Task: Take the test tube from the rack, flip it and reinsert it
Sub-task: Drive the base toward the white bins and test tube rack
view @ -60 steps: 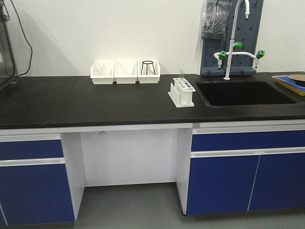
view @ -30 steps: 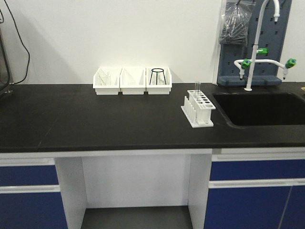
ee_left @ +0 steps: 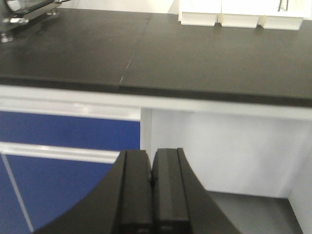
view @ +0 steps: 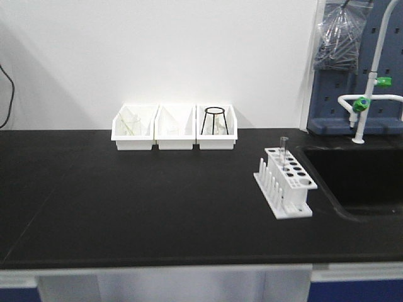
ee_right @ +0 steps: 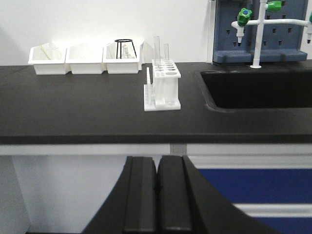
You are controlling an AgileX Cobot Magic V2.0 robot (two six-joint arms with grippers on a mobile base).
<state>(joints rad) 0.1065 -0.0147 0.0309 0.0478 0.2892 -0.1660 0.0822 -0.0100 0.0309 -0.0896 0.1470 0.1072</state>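
The white rack (view: 284,189) stands on the black counter (view: 157,207) beside the sink, and shows again in the right wrist view (ee_right: 163,87). A clear test tube (view: 283,150) stands upright in a far hole of it; in the right wrist view two tubes (ee_right: 157,49) rise from the back row. My left gripper (ee_left: 151,161) is shut on nothing, below the counter's front edge. My right gripper (ee_right: 157,165) is likewise shut and empty, below the counter edge, short of the rack. Neither gripper shows in the front view.
Three white open-front bins (view: 174,128) line the back wall, one holding a black wire stand (view: 215,119). A black sink (view: 359,176) lies right of the rack, with a white tap with green valves (view: 365,100) and a blue pegboard (view: 343,75) behind.
The front view has moved closer to the counter and shifted left; the rack and sink now look larger and sit further right, and the cabinets have mostly dropped out of view.
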